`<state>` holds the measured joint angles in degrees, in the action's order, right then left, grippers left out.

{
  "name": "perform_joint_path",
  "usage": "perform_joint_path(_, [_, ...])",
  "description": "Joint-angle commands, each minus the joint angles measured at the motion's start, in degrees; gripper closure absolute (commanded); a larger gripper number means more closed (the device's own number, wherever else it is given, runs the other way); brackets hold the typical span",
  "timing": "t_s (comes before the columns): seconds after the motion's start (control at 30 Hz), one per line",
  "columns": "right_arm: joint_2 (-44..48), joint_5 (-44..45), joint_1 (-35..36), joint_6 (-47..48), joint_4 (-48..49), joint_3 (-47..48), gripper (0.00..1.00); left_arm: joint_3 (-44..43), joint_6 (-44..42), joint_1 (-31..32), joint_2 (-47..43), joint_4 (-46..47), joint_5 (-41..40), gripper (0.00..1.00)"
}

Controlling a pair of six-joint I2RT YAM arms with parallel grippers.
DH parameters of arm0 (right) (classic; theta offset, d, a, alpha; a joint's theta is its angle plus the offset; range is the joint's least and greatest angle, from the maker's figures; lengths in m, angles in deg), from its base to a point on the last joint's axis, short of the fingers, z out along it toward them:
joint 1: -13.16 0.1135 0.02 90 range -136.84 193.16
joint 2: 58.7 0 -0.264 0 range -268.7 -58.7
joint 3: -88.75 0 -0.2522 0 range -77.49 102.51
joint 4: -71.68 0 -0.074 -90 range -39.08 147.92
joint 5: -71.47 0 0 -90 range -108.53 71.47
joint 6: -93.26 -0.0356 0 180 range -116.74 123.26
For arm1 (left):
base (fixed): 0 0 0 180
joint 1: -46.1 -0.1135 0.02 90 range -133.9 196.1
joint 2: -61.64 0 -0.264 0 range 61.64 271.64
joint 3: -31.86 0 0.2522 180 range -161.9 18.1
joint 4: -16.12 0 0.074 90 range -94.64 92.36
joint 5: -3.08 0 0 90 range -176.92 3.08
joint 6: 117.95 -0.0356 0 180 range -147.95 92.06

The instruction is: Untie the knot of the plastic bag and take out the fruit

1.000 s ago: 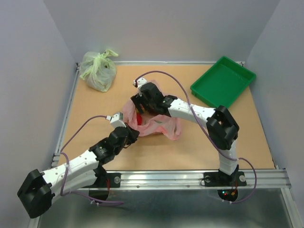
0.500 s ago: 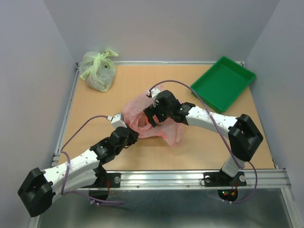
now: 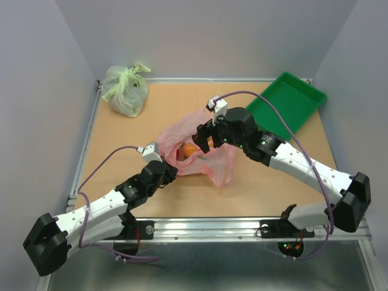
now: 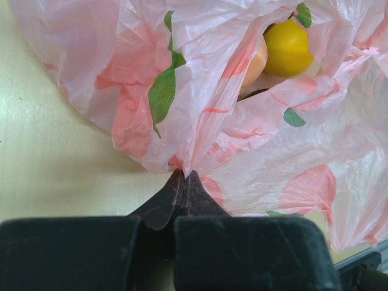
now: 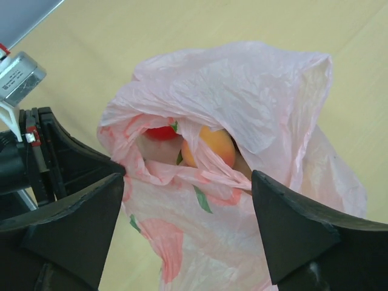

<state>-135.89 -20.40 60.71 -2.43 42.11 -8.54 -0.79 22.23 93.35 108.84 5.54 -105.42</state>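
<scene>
Right gripper (image 5: pixel 187 179) back from plastic bag (image 3: pixel 219 165)

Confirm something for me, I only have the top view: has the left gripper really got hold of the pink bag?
Observer: Yes. The left wrist view shows the left gripper shut on a fold of the plastic bag.
Operator: Any fruit besides the orange one?
Observer: A yellow fruit shows through the bag's opening in that same view.
Operator: And the right gripper?
Observer: The right wrist view shows the right gripper open, one finger on either side of the bag's mouth, gripping nothing.
</scene>
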Motion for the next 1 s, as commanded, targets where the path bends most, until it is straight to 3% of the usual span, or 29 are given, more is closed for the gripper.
perform_joint_path(0.0, [0.6, 4.6, 0.0, -2.1, 1.0, -2.8, 0.12, -2.6, -0.6, 0.3, -0.4, 0.8, -1.4, 1.0])
perform_joint_path(0.23, [-5.1, 2.1, -0.1, -7.5, 5.2, -7.6, 0.49, -2.3, -0.5, 0.3, -1.0, 0.7, -1.3, 1.0])
perform_joint_path(0.3, [-6.2, -0.6, 0.0, -8.6, 7.9, -8.4, 0.54, -2.1, -0.4, 0.3, -1.0, 0.7, -1.2, 1.0])
perform_joint_path(0.57, [-14.2, -6.0, 0.2, -11.0, 19.0, -8.7, 0.57, -2.3, -0.5, 0.3, -0.3, 1.0, -0.9, 1.0])
perform_joint_path(0.77, [-21.6, -3.2, 0.2, -8.1, 19.6, -4.2, 0.55, -2.0, -0.6, 0.3, -0.5, 1.0, -0.4, 1.0])
perform_joint_path(0.87, [-23.0, -0.5, 0.2, -6.4, 19.5, -2.6, 0.45, -1.5, -0.5, 0.3, -1.0, 1.0, 0.0, 1.0])
perform_joint_path(0.97, [-24.1, 0.1, 0.2, -3.5, 19.5, -1.4, 0.29, -0.8, -0.2, 0.3, -1.2, 1.0, 0.4, 1.0])
